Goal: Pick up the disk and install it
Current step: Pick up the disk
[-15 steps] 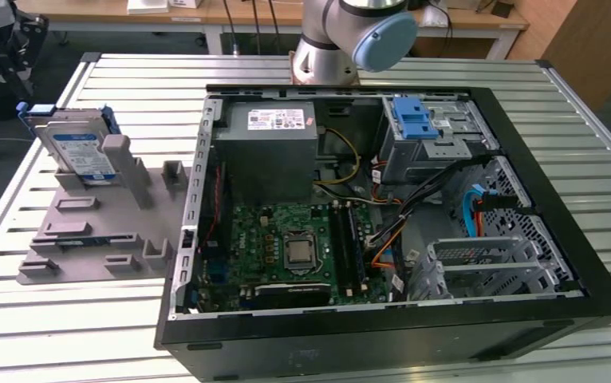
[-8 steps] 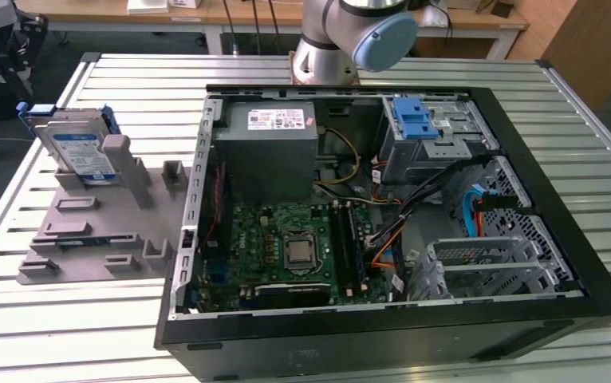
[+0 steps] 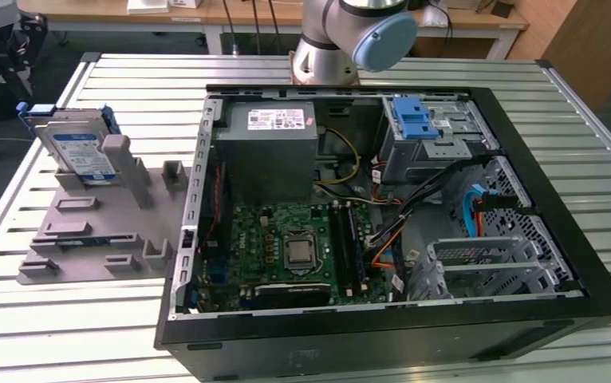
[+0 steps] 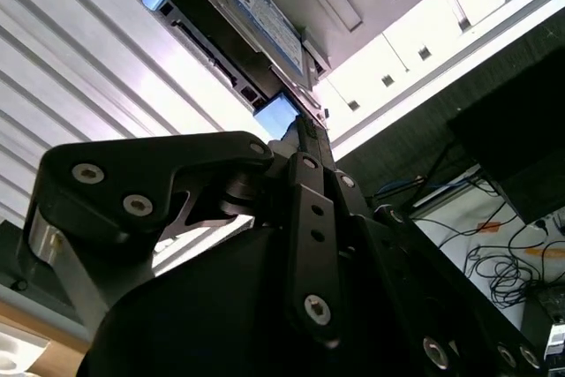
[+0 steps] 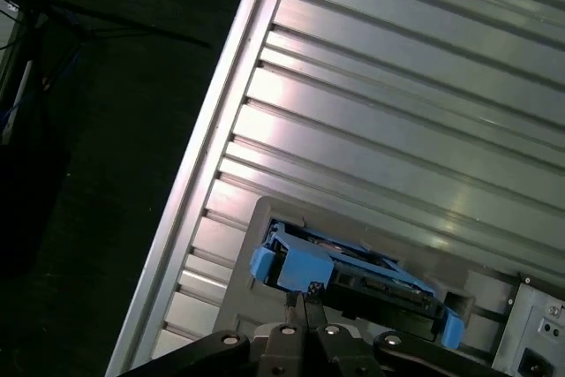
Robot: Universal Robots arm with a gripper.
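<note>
approach step, i judge: in the exterior view the disk (image 3: 75,148) stands upright in the grey fixture (image 3: 82,239). in the second wrist view my gripper (image 4: 298,127) hangs near it, jaws drawn together on nothing. in the first wrist view likewise; grasping calls for opening and squaring up.

Bright glare on table slats (image 5: 397,86)

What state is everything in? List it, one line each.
disk: upright in the grey holder, not installed.
gripper: shut, tips by the disk's blue frame; contact unclear.
computer case: lying open, side panel off.
blue clip: sitting in the drive cage.
</note>
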